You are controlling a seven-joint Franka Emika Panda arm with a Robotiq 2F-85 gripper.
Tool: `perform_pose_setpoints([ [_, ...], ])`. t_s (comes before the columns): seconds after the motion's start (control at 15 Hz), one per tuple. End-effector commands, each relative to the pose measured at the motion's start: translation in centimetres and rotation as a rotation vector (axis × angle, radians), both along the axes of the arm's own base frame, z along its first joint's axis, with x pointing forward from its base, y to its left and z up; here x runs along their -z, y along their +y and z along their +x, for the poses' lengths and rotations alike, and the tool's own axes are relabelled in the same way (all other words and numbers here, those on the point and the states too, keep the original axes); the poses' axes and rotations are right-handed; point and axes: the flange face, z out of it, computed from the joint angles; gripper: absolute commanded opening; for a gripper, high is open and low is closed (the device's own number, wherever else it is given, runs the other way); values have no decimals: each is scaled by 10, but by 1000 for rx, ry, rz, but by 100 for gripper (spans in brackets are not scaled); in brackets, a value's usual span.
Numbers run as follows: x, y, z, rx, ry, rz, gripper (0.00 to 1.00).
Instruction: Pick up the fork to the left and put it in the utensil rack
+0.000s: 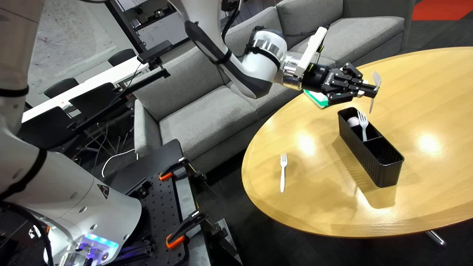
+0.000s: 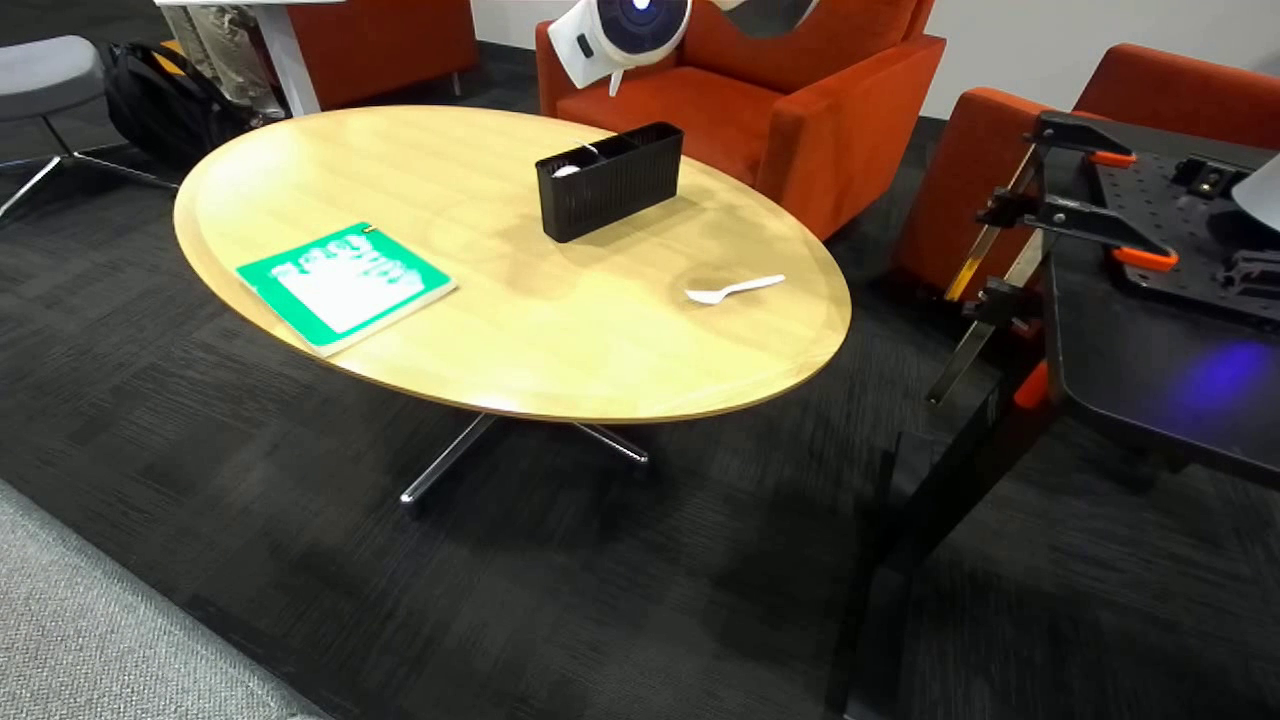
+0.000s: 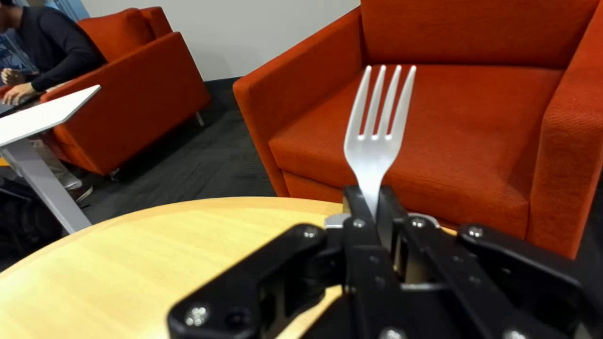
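White plastic, tines up, your fork (image 3: pixel 374 153) hangs above the oval wooden table (image 1: pixel 314 210), pinched just below its head by your Robotiq gripper (image 1: pixel 371 89). That grip leaves the handle free underneath, presumably so it can enter the black utensil rack (image 1: pixel 360 149) first, the way a second fork (image 1: pixel 363 120) leans tines-up inside. A third fork (image 1: pixel 283 173) lies flat near the table edge closest to the robot base (image 1: pixel 88 192); this job seems not to need it. You have the arm (image 1: pixel 258 66) stretched outward, wrist roughly level, fingers pointing away from the base, near the rack end facing the table edge by the gray sofa (image 1: pixel 210 111). Whether the handle lines up with a compartment, you cannot tell.
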Motion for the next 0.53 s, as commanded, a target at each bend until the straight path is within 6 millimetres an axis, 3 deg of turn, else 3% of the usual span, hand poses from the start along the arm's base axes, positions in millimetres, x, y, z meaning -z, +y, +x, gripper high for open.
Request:
perform_pose_setpoints([
  [0.0,14,1,6,-16,53,-27,3],
  [0.47,39,-1,8,15,97,-25,3],
])
